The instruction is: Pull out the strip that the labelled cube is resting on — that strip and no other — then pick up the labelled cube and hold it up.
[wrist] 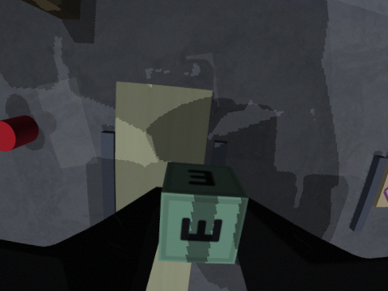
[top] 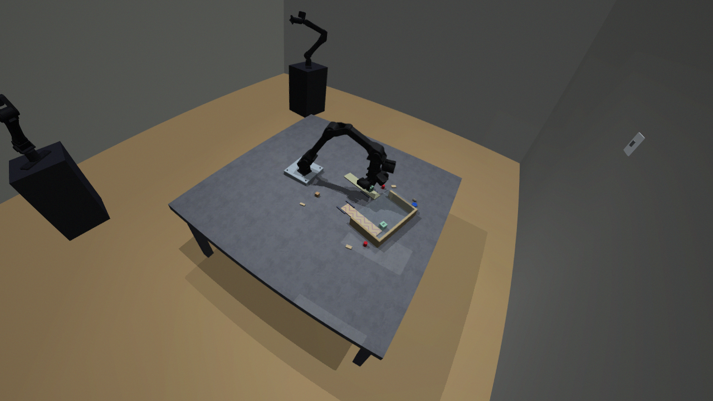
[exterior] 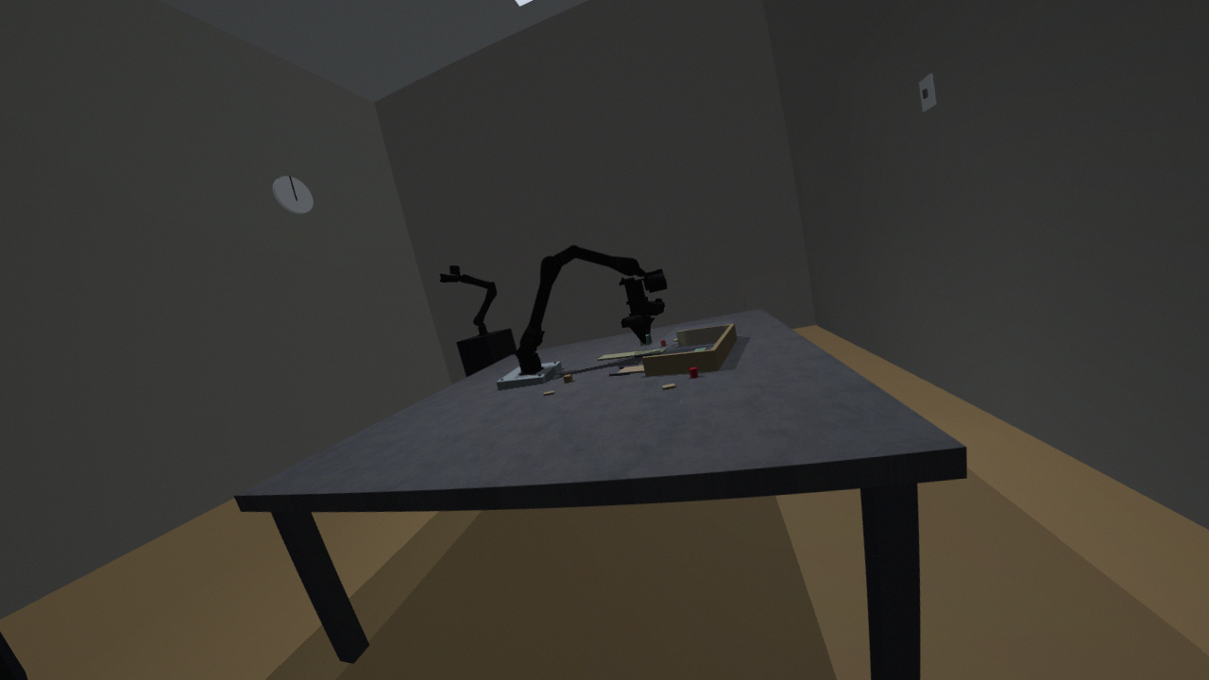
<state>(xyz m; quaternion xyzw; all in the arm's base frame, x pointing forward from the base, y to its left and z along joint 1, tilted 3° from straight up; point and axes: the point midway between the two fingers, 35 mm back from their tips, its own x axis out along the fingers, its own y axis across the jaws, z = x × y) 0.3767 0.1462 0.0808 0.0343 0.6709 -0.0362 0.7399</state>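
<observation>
The green cube (top: 371, 187) (exterior: 648, 339) (wrist: 202, 229) shows a dark E on two faces in the wrist view. My gripper (wrist: 197, 199) is shut on it, a finger at each side, and holds it a little above the plain yellow-green strip (top: 352, 178) (exterior: 615, 356) (wrist: 135, 149). That strip lies between two dark rails, its end outside the box. A zigzag-patterned strip (top: 360, 218) lies along the near side of the box, partly out of its open side. A second green cube (top: 383, 224) (exterior: 701, 348) sits in the box by that strip; its label is too small to read.
The low wooden box (top: 399, 226) (exterior: 723, 345) stands beyond the rails. A red cylinder (top: 382, 186) (wrist: 18, 132) lies near the plain strip, another red cylinder (top: 365, 243) (exterior: 692, 372) outside the near wall. A blue piece (top: 414, 204) lies by the far wall. Small wooden pieces are scattered around.
</observation>
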